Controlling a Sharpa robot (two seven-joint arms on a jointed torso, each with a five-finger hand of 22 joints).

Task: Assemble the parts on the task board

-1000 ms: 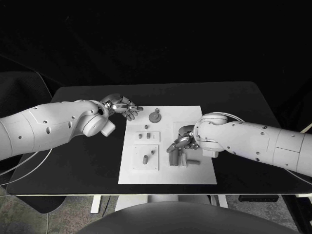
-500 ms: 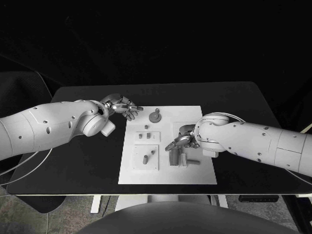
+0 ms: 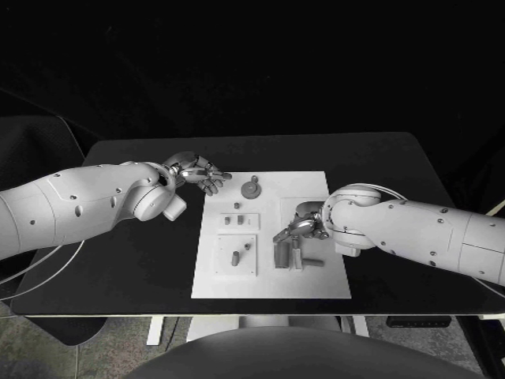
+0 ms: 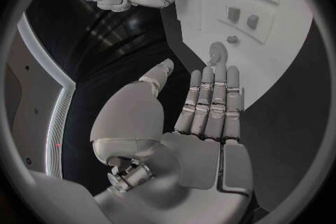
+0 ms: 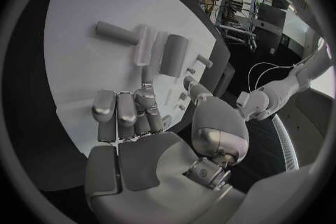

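Observation:
The white task board (image 3: 321,276) lies mid-table. My left hand (image 3: 201,174) hovers just off its far left corner, fingers straight and spread, palm empty (image 4: 206,112). A round grey part (image 3: 250,189) (image 4: 218,53) lies just beyond those fingers. My right hand (image 3: 299,228) hangs low over the board's right half, above a grey cylinder (image 3: 281,254) (image 5: 173,55) and a bar (image 5: 142,45). Most of its fingers (image 5: 119,115) are half curled, one reaches toward the parts, the thumb (image 5: 199,92) stands apart, and nothing lies between them.
Two small parts (image 3: 239,220) (image 4: 243,18) sit in a raised square on the board's left side, and a peg (image 3: 237,255) lies in the square below. A loose cylinder (image 5: 117,33) lies near the bar. Black tabletop (image 3: 128,260) surrounds the board.
My right hand has shifted slightly to the right and a little farther up the board. The left hand and the parts have stayed put.

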